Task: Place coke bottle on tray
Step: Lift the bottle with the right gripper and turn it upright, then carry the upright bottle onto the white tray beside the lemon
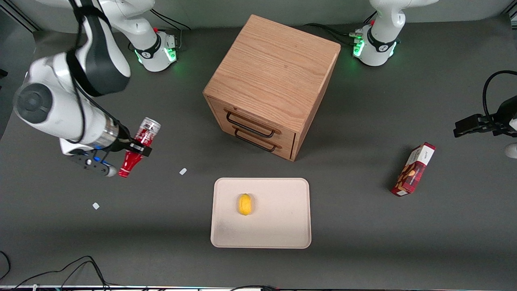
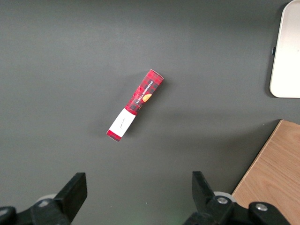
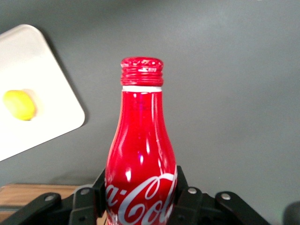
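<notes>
From the front, my gripper (image 1: pixel 137 148) holds the coke bottle (image 1: pixel 138 146) tight, up in the air near the working arm's end of the table. The tray (image 1: pixel 278 226) sits by the table's near edge with a lemon (image 1: pixel 244 204) on it. From my wrist, the fingers (image 3: pixel 187 199) squeeze the bottle's belly.
</notes>
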### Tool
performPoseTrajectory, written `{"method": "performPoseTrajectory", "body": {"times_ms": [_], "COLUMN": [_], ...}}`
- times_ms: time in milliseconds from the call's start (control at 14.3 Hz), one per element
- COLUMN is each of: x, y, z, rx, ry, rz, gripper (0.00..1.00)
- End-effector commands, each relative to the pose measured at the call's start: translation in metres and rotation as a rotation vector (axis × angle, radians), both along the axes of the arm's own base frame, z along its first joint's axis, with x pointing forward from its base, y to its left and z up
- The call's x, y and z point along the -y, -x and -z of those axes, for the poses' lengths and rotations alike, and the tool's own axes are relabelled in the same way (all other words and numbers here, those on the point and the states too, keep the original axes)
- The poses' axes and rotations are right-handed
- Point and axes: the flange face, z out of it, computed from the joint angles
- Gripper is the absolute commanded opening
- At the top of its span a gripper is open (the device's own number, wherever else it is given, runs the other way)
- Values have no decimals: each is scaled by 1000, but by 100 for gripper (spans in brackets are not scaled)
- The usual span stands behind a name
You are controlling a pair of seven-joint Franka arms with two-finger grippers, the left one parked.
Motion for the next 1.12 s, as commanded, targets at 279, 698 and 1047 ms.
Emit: {"method": "performPoseTrajectory", "body": {"times_ms": [279, 698, 1047], "x": [-11, -75, -115], "y": [-49, -106, -124], "z": [-39, 66, 160], "rx": [-34, -27, 16], "ry": [22, 2, -41], "rz": [-231, -463, -466], "gripper": [0, 0, 0]}}
